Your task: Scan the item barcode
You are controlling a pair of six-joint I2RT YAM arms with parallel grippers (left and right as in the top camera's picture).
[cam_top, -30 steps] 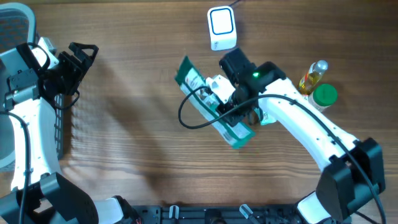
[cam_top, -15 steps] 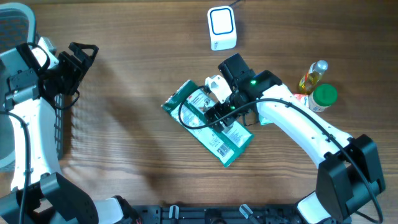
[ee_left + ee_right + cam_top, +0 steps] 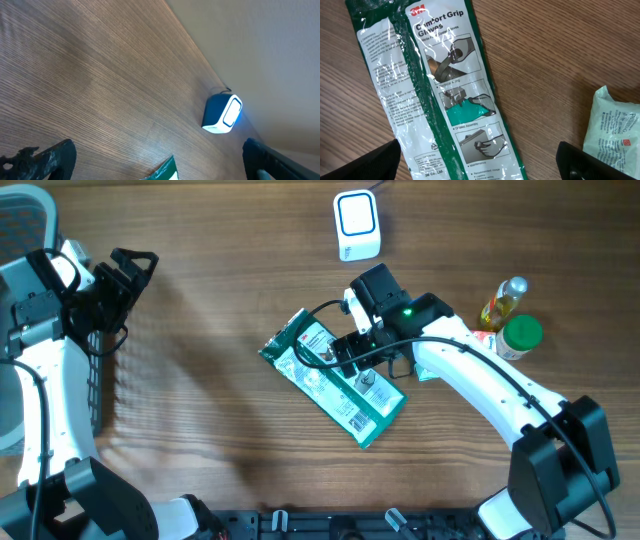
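The pack of gloves [image 3: 330, 388] lies flat on the table [image 3: 200, 410], printed side up and slanted. It is on the side of the scanner [image 3: 356, 225] that faces my base, and well apart from it. Its white label and the small glove drawings face the ceiling; the green edge runs along its length.

My right pincer [image 3: 479, 152] hangs over the pack, at the middle of the long side nearer the scanner. Its fingers [image 3: 367, 160] stand wide apart at the two lower corners of my wrist view, with nothing clamped between them. The pack rests on the wood beneath, free of my grip.

A pale green pouch [image 3: 612, 130] lies just beside the pack, on the side away from the scanner's left, partly under my forearm when seen from above. Farther out to the scanner's right and a little nearer my base stand a bottle [image 3: 503, 302] of yellow liquid and a jar [image 3: 521, 333] with a green lid, close together.

My left pincer [image 3: 135, 260] is far to the scanner's left, near the table's edge. Its fingers are spread apart and it holds nothing. Its camera looks across the bare wood at the scanner's lit face.
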